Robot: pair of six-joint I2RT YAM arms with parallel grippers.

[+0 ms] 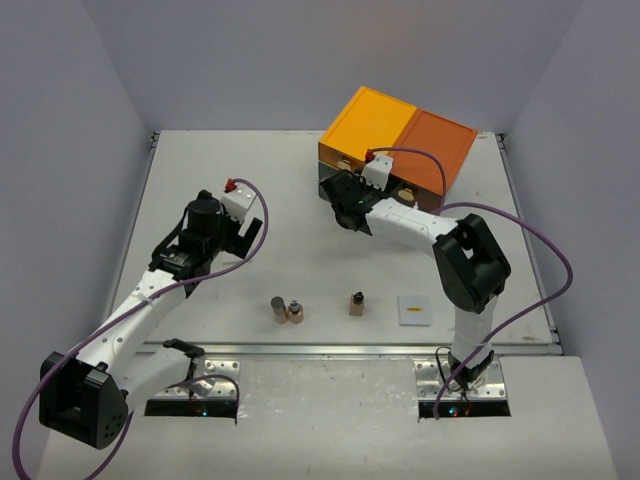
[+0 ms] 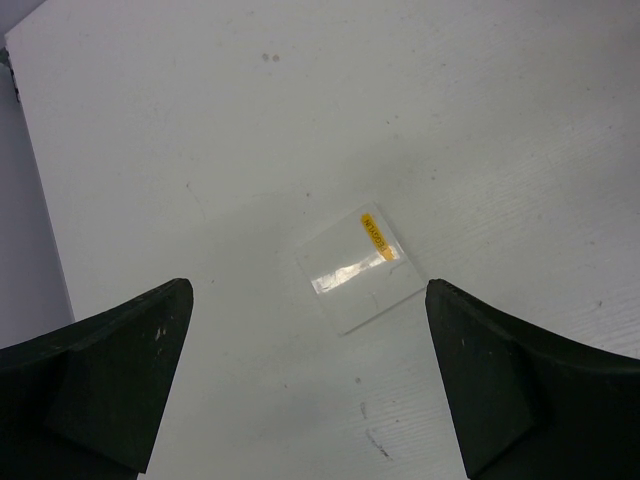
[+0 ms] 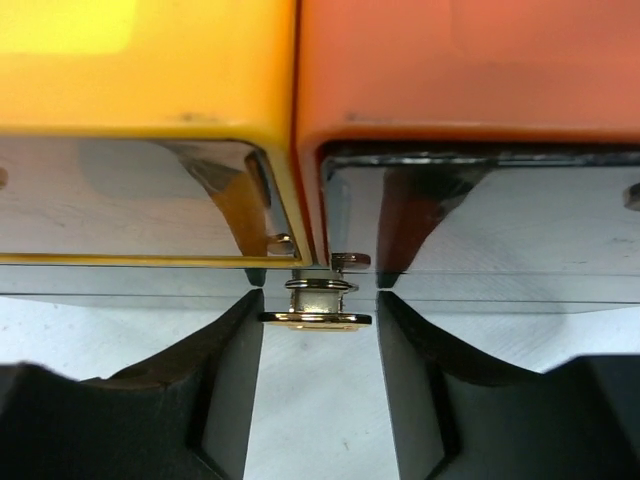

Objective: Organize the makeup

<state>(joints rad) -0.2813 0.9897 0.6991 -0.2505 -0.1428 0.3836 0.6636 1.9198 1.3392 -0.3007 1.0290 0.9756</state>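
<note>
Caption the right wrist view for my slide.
The right gripper straddles the small gold round knob on the yellow-and-orange drawer chest.

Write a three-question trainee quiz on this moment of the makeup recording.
1. True or false: the left gripper is shut.
2. Between the fingers of the right gripper sits: A) the knob of the drawer chest; B) an orange tube; C) a green disc.
3. How many small bottles are on the table in the top view?
Key: 1 false, it is open; 2 A; 3 three.
</note>
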